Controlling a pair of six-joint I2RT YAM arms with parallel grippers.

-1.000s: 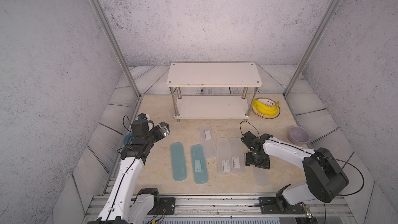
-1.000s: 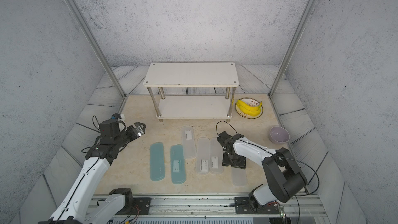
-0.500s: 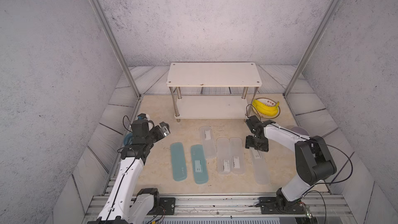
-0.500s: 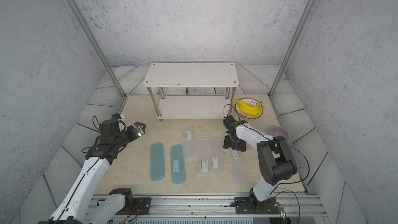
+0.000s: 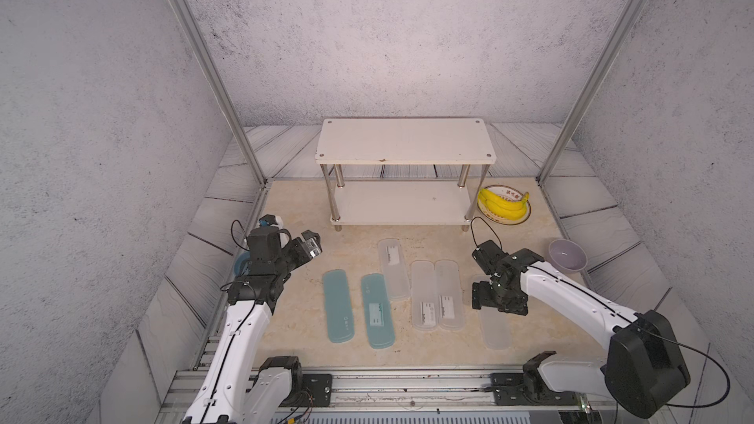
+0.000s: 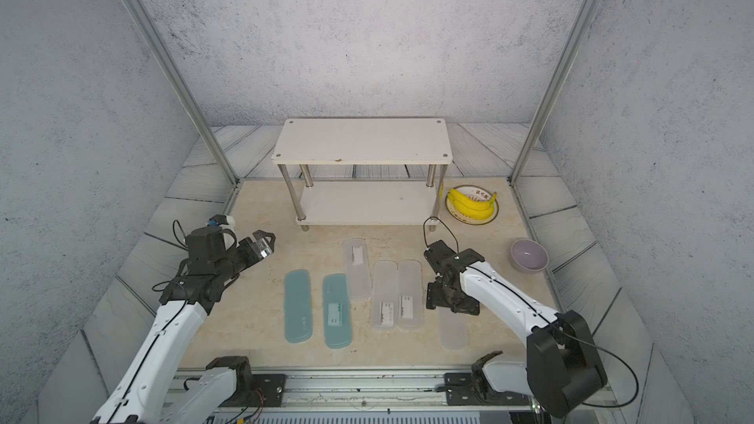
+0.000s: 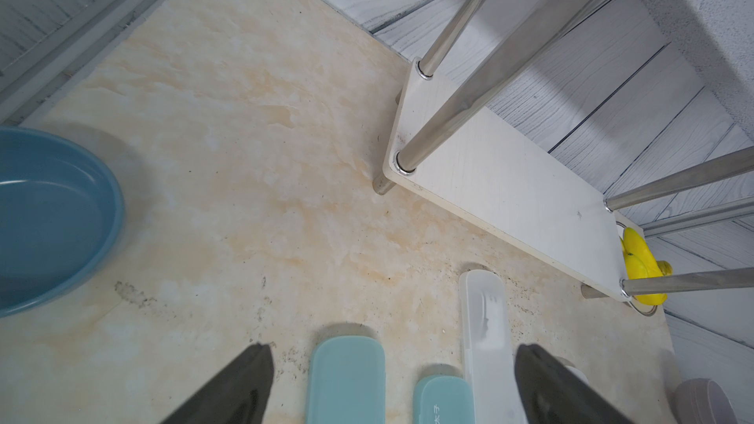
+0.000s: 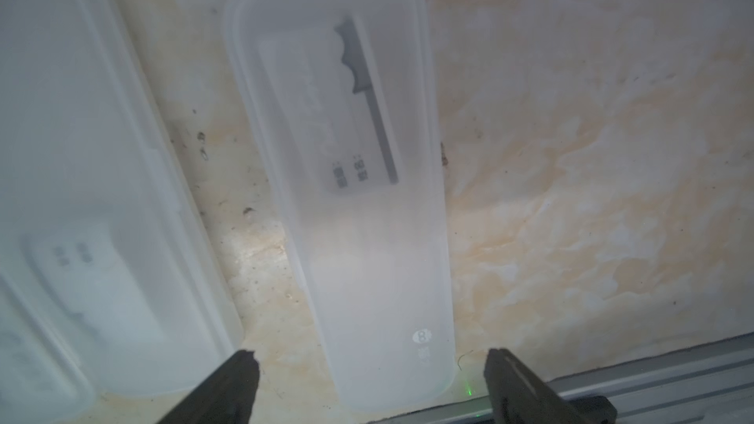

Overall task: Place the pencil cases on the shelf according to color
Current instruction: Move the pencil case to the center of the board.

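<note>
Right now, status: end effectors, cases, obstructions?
Left end effector open, empty. Right end effector open over rightmost white case, no grip. Six cases on table, shelf bare. Banana plate beside shelf's right legs.

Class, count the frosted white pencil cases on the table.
4. One white case lies nearest the shelf, two sit side by side beside it, one lies partly under the right claw. None looks hidden.

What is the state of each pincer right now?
Left pincer: open, holding nothing.
Right pincer: open over a frosted white pencil case, not gripping it.
</note>
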